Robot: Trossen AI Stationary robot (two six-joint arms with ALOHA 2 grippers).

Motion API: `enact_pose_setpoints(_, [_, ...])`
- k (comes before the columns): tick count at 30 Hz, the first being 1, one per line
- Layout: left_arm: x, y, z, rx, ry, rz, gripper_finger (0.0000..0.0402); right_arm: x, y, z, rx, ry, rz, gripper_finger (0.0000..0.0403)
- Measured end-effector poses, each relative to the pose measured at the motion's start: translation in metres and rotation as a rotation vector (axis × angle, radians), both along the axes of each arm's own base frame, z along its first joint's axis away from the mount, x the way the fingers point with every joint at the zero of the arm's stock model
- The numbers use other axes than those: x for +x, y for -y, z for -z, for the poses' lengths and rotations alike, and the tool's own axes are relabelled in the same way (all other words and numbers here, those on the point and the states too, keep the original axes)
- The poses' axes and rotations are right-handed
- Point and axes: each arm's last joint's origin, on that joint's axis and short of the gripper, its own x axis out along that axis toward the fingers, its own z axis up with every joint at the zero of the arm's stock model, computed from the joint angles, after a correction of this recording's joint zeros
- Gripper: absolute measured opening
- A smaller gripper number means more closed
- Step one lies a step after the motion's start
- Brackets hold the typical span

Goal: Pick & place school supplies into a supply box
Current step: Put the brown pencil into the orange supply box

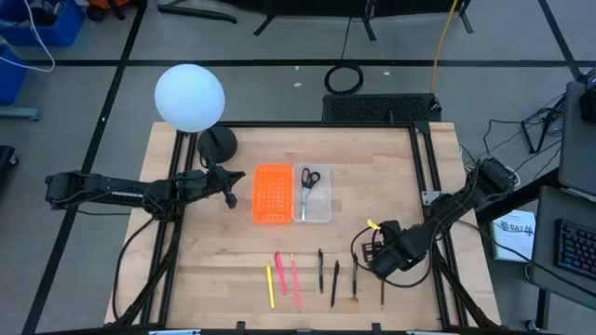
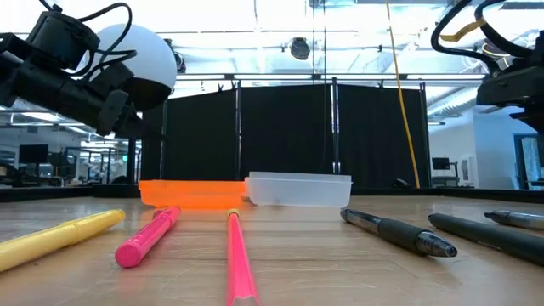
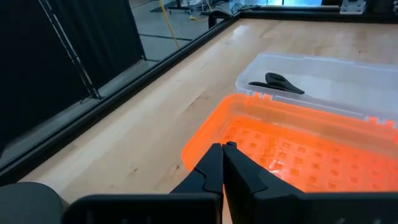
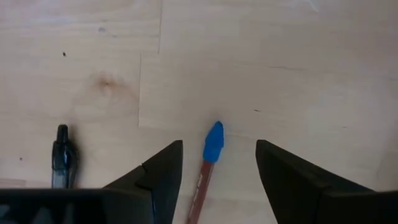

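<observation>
The right gripper [image 4: 219, 171] hangs over the lower right of the high view with its two dark fingers spread wide and nothing between them but air. Directly below that gap lies a thin reddish-brown pencil with a blue cap [image 4: 210, 160], its capped end poking out past the fingertips, flat on the pale wooden table [image 1: 223, 261].

The main risk is a poor pinch. The pencil is thin and lies flush on the wood, so fingers that stop too high would likely close on nothing, while fingers driven too low would scrape the table. The pencil also sits slightly nearer one finger than the other, so closing could roll or swing it instead of clamping it. A dark clip-topped pen [image 4: 61, 162] lies near, off to the left of the wrist picture, and a swung pencil might knock it.

The small clear plastic rectangular tray [image 1: 321, 216] sits at the centre of the high view, already holding the black-handled scissors [image 1: 308, 180], with the orange perforated tray [image 1: 272, 194] touching its left side. The remaining pens and pencils lie in a loose row along the lower edge.

The left gripper [image 3: 222, 149] waits at the orange tray's left edge, fingers pressed together and empty.
</observation>
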Motion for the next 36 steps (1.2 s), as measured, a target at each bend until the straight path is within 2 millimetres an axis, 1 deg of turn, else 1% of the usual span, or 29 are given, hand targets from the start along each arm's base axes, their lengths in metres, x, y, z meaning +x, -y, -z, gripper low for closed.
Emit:
enact_pose_setpoints(4, [0.0,0.0,0.0,-0.001,0.001,0.0,0.003,-0.001,0.001,0.006,0.005,0.012,0.035,0.019])
enact_pose_setpoints(7, [0.0,0.0,0.0,-0.001,0.001,0.0,0.004,-0.004,0.003,0.013,0.011,0.018,0.051,0.0186])
enact_pose_setpoints(14, [0.0,0.0,0.0,-0.002,0.003,-0.001,0.0044,-0.013,0.01,0.034,0.028,0.04,0.071,0.0166])
enact_pose_setpoints(17, [0.0,0.0,0.0,-0.002,0.003,-0.001,0.0044,-0.016,0.012,0.039,0.023,0.032,0.072,0.0155])
enact_pose_setpoints(22, [0.0,0.0,0.0,-0.002,0.003,-0.001,0.0044,-0.017,0.013,0.039,0.021,0.026,0.064,0.0136])
enact_pose_setpoints(26, [0.0,0.0,0.0,-0.012,0.005,-0.004,0.0044,-0.016,0.012,0.038,0.025,0.027,0.046,0.0131])
enact_pose_setpoints(36, [0.0,0.0,0.001,-0.018,0.005,-0.007,0.0045,-0.014,0.011,0.038,0.032,0.044,0.092,0.016])
